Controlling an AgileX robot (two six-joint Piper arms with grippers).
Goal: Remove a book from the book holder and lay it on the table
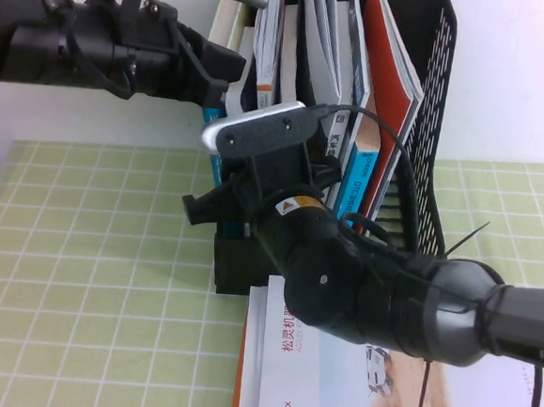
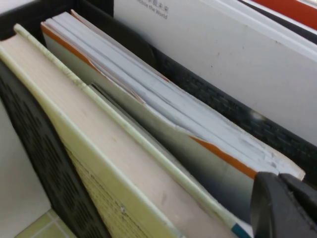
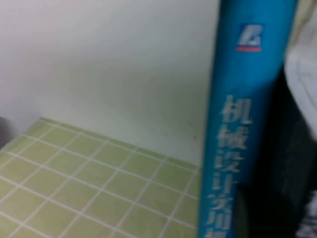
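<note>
The black book holder (image 1: 430,131) stands at the back of the green checked table (image 1: 80,245), packed with upright books. A white spine with black characters (image 1: 334,144) shows just behind my right wrist; this may be the book. My right gripper (image 1: 217,210) is pressed against the holder's front at its left slots, hidden under the wrist. In the right wrist view a blue-spined book (image 3: 247,124) stands on the right, with a dark strip (image 3: 267,163) beside it. My left gripper (image 1: 216,78) reaches the holder's upper left, shut (image 2: 285,210), beside a white, orange-striped book (image 2: 163,109).
A white book with a sandy-tan picture (image 1: 352,380) lies flat on the table in front of the holder, under my right arm. A thick cream-edged book (image 2: 99,148) fills the leftmost slot. Green cloth (image 3: 74,188) stretches left of the holder. A pale wall stands behind.
</note>
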